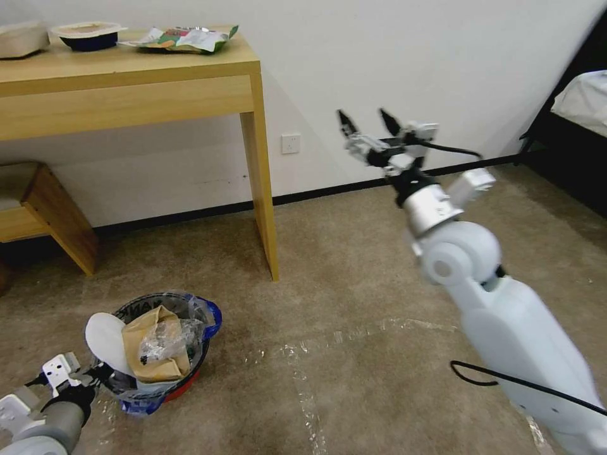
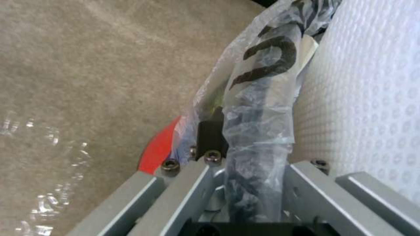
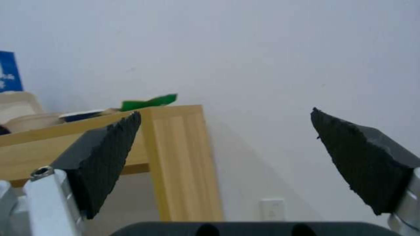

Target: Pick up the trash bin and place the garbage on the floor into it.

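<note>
Red bin (image 1: 165, 354) sits on the carpet near left, the left hand (image 1: 95, 374) pinching its bagged rim. Inside lie a white sole (image 1: 106, 341) and brown cardboard (image 1: 152, 351). Right hand (image 1: 365, 121) hangs spread, raised toward the far wall.

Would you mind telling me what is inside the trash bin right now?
The trash bin holds a white slipper sole, a brown cardboard scrap and crumpled clear plastic on top. Whatever lies beneath them is hidden. The left gripper grips its rim.

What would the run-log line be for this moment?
left gripper: shut on trash bin rim | right gripper: open, raised, empty | bin: slipper sole, cardboard scrap inside
</note>
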Tool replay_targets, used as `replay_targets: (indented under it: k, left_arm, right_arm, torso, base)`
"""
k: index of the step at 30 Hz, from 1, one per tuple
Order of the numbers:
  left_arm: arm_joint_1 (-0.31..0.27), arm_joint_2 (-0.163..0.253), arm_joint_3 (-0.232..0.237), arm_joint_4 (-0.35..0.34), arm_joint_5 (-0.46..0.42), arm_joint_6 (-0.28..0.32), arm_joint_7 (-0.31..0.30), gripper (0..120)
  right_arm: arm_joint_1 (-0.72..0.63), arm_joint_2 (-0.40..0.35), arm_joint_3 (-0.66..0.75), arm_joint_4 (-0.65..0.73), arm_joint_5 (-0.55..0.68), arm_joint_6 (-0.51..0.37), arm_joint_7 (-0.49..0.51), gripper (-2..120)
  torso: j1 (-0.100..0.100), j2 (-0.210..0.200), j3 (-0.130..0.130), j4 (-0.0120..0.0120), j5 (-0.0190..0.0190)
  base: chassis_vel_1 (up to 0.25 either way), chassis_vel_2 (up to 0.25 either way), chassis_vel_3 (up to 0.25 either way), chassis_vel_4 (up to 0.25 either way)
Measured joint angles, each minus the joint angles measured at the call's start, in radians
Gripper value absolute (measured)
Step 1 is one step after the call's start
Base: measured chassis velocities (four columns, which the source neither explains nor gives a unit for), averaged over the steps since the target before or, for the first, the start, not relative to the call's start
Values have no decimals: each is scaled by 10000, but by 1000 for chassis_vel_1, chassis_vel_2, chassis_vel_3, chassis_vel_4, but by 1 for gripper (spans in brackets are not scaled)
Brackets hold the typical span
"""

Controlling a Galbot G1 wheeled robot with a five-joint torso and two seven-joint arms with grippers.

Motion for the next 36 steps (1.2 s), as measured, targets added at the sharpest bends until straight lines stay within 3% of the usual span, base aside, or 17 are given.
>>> replay_targets:
  k: [16, 36]
  left_arm:
    - [-167, -79, 52, 527, -2125, -115, -146, 1]
    - [-709, 30, 194, 2584, -2081, -476, 686, 1]
  right_arm:
    - [-1501, -323, 1030, 596, -5, 12, 121, 98]
    - [-1876, -292, 1288, 511, -97, 81, 121, 98]
  torso:
    - [0, 0, 0, 0, 0]
    - [0, 0, 0, 0, -2]
  base:
    - [0, 0, 0, 0]
    - [0, 0, 0, 0]
